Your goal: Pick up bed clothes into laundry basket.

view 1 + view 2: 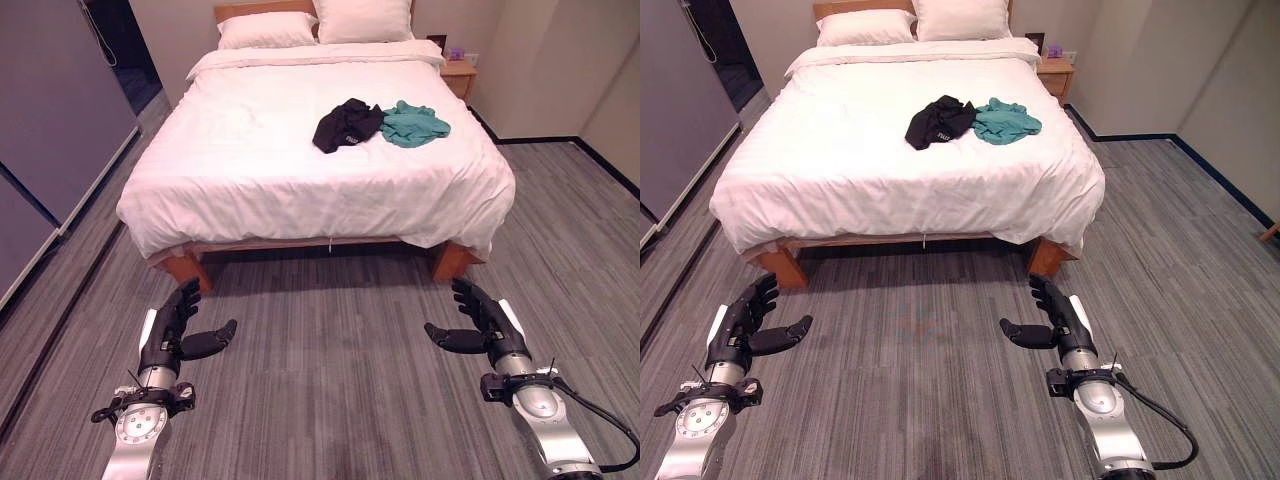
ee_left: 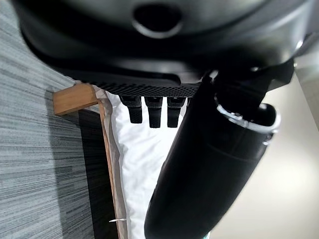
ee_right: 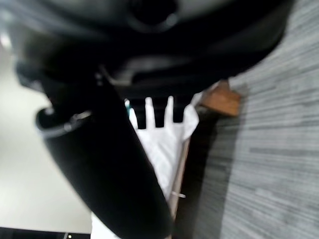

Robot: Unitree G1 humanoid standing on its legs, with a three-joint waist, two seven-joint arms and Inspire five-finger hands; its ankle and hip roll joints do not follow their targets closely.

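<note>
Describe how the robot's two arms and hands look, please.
Both arms are silver-grey metal with round joint plates at the wrists. The left hand and the right hand are dark, with black fingers and thumbs and a white strip along the outer edge.

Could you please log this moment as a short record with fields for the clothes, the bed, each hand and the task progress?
black garment: crumpled on the bed, toward its right side
teal garment: crumpled beside the black one, touching it, on its right
bed: white cover, two pillows at the head
nightstand: right of the bed head
left hand: open, empty, over the floor short of the bed
right hand: open, empty, over the floor short of the bed
progress: neither garment picked up yet
</note>
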